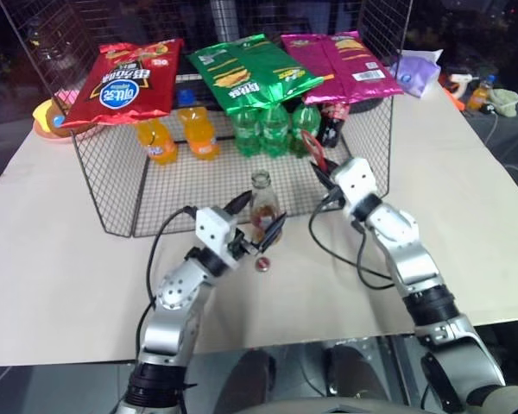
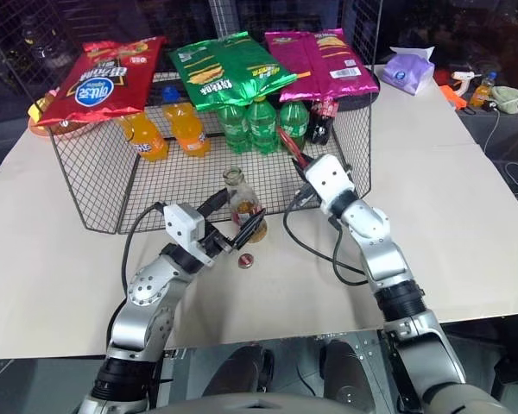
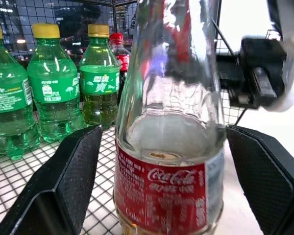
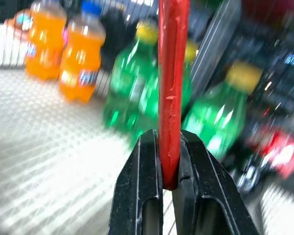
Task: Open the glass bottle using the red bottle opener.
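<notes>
Left end effector (image 1: 257,217) stands released, fingers either side of the uncapped glass bottle (image 1: 262,205); right end effector (image 1: 322,177), at its two o'clock, clamps the red bottle opener (image 4: 172,73).

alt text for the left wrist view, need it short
A clear glass bottle with a red label stands between the left gripper's two open black fingers, neither visibly touching it. Behind it, green plastic bottles with yellow caps stand in a row on a wire mesh floor.

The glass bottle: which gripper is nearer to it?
Left. The left gripper stands open around the glass bottle; the right gripper, off to its right, holds the red bottle opener.
</notes>
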You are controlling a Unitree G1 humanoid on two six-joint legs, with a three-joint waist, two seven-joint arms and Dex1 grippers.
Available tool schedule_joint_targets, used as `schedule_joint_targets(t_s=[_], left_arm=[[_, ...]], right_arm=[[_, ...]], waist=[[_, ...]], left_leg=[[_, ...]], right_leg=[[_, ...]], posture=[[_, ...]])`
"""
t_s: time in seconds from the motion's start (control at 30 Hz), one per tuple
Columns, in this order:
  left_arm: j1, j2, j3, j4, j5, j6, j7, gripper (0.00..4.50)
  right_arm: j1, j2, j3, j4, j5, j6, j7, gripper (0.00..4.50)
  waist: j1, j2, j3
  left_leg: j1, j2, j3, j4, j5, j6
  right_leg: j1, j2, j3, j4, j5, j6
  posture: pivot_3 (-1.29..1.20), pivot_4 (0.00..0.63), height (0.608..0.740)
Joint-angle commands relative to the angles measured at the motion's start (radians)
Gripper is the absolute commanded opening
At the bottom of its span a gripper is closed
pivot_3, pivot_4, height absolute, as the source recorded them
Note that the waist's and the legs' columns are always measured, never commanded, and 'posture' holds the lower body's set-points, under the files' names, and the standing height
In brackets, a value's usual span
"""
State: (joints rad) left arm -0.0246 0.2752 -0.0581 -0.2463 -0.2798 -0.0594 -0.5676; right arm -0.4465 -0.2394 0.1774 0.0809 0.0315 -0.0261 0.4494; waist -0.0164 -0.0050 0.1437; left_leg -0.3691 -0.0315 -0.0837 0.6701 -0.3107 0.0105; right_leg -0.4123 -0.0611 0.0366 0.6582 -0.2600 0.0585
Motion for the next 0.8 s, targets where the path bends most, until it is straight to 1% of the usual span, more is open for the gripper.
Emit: schedule_joint_targets(t_s=[0.03, 0.23, 0.37, 0.47, 0.5, 0.57, 0.63, 0.67, 0.7, 0.73, 0.8], left_arm=[[0.034, 0.018, -0.004, -0.073, -0.016, 0.01, -0.015, 4.16], [0.104, 0.043, 0.013, -0.127, -0.02, 0.025, -0.023, 4.16], [0.193, 0.064, 0.04, -0.199, -0.04, 0.035, -0.016, 4.16], [0.251, 0.061, 0.062, -0.223, -0.045, 0.036, 0.006, 4.16], [0.269, 0.063, 0.067, -0.226, -0.039, 0.033, 0.009, 4.16], [0.298, 0.068, 0.077, -0.23, -0.035, 0.027, 0.011, 4.29], [0.323, 0.073, 0.091, -0.229, -0.032, 0.023, 0.015, 4.29], [0.334, 0.074, 0.099, -0.227, -0.032, 0.022, 0.018, 4.29], [0.351, 0.078, 0.109, -0.224, -0.031, 0.021, 0.021, 4.29], [0.368, 0.079, 0.122, -0.22, -0.034, 0.028, 0.028, 4.29], [0.39, 0.086, 0.142, -0.215, -0.035, 0.043, 0.036, 4.29]], right_arm=[[0.049, -0.019, -0.024, -0.137, 0.1, 0.141, 0.068, 0.0], [0.153, -0.058, -0.077, -0.333, 0.292, 0.437, 0.116, 0.0], [0.258, -0.181, -0.095, -0.478, 0.463, 0.663, 0.23, 0.0], [0.306, -0.27, -0.077, -0.527, 0.492, 0.726, 0.279, 0.0], [0.312, -0.275, -0.08, -0.529, 0.495, 0.739, 0.27, 0.0], [0.312, -0.27, -0.096, -0.528, 0.516, 0.767, 0.248, 0.86], [0.315, -0.278, -0.109, -0.526, 0.523, 0.772, 0.25, 1.56], [0.319, -0.285, -0.113, -0.525, 0.523, 0.768, 0.255, 2.06], [0.33, -0.297, -0.119, -0.522, 0.516, 0.759, 0.258, 2.38], [0.344, -0.314, -0.128, -0.518, 0.519, 0.761, 0.267, 2.98], [0.374, -0.347, -0.139, -0.511, 0.512, 0.735, 0.294, 3.87]], waist=[[0.0, 0.0, 0.0], [0.002, 0.0, 0.0], [0.004, 0.0, 0.001], [0.005, 0.0, 0.001], [0.003, 0.0, 0.001], [0.001, 0.0, 0.001], [0.003, 0.0, 0.001], [0.003, 0.0, 0.001], [0.003, 0.0, 0.001], [0.004, -0.001, 0.001], [0.007, -0.001, 0.002]], left_leg=[[0.0, 0.0, 0.0, 0.0, 0.0, 0.0], [0.0, 0.001, 0.0, 0.0, 0.0, 0.0], [-0.001, 0.0, 0.0, 0.0, 0.0, 0.001], [-0.001, 0.001, -0.001, -0.001, -0.002, 0.003], [-0.001, 0.001, -0.001, -0.001, -0.002, 0.003], [0.0, 0.001, 0.0, -0.001, -0.003, 0.005], [0.001, 0.001, 0.0, -0.001, -0.003, 0.006], [0.001, 0.001, 0.0, -0.001, -0.003, 0.005], [0.001, 0.001, 0.0, -0.001, -0.003, 0.005], [0.001, 0.001, 0.0, -0.001, -0.003, 0.005], [0.0, 0.0, 0.0, 0.0, -0.003, 0.005]], right_leg=[[0.0, 0.0, 0.0, 0.0, 0.0, 0.0], [0.0, -0.001, 0.0, 0.0, 0.0, 0.0], [0.0, -0.002, 0.0, -0.001, 0.0, 0.0], [0.0, -0.005, 0.0, -0.003, 0.0, 0.0], [0.0, -0.005, -0.001, -0.003, 0.0, 0.0], [0.001, -0.004, 0.0, -0.003, 0.0, 0.0], [0.001, -0.002, -0.001, -0.001, 0.0, 0.0], [0.001, -0.001, -0.001, -0.001, 0.0, 0.0], [0.001, -0.001, -0.001, -0.001, 0.0, 0.0], [0.001, 0.0, -0.001, -0.001, 0.0, 0.0], [0.002, -0.001, -0.002, -0.001, 0.0, 0.0]], posture=[[0.0, 0.15, 0.74], [0.0, 0.15, 0.74], [0.0, 0.15, 0.74], [0.0, 0.15, 0.74], [0.0, 0.15, 0.74], [0.0, 0.15, 0.74], [0.0, 0.15, 0.74], [0.0, 0.15, 0.74], [0.0, 0.15, 0.74], [0.0, 0.15, 0.74], [0.0, 0.15, 0.74]])
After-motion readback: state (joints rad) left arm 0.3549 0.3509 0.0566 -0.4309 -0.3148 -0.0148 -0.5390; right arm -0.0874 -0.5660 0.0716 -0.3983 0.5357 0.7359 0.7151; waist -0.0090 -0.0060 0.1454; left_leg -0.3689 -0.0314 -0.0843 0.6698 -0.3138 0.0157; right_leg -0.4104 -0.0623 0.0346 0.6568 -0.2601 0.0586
